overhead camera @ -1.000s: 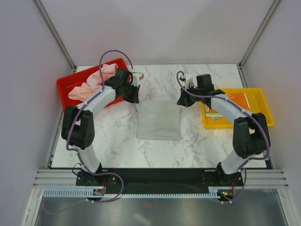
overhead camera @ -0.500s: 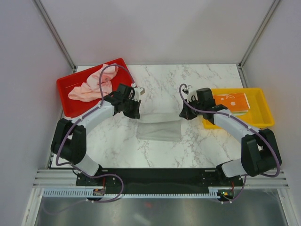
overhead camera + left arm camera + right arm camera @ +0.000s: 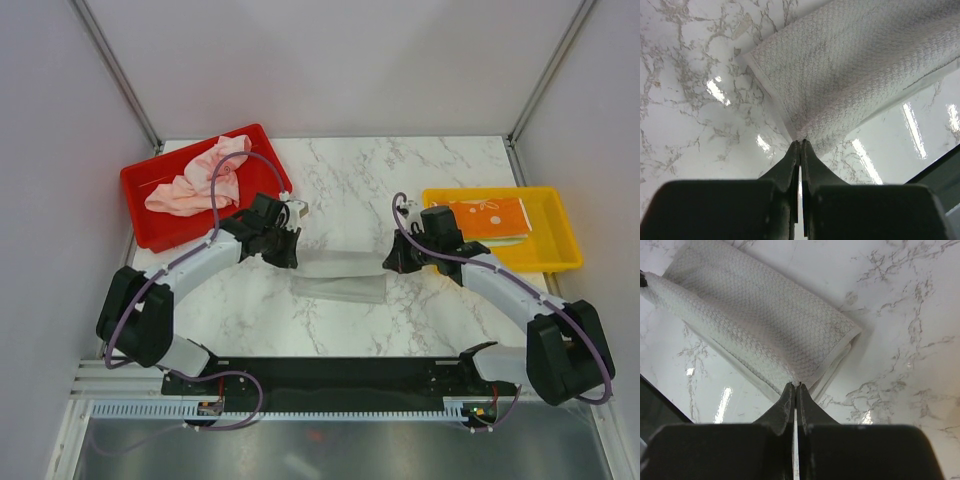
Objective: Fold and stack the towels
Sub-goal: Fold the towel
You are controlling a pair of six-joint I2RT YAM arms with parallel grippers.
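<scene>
A grey-white towel (image 3: 340, 278) lies in the middle of the marble bench (image 3: 340, 180), between the two arms, which reach in from either side. The left hand (image 3: 288, 255) is clamped on the towel's left corner. In the left wrist view its fingers (image 3: 790, 160) are pressed together with the hem pinched at their tips, and the waffle-textured cloth stretches away from them, up and to the right. The right hand (image 3: 396, 262) is likewise closed on the towel's right end, its fingers (image 3: 786, 402) together on the edge. There the cloth is doubled over, and a second hemmed layer shows beneath the upper one at the corner. From above, the held edge runs as a pale band across the towel from one hand to the other

A red tray (image 3: 165, 228) sits at the bench's far left, holding a crumpled peach-pink towel (image 3: 195, 180). A yellow tray (image 3: 545, 252) sits at the far right, with a folded orange towel with a small white print (image 3: 490, 217) lying flat in it
</scene>
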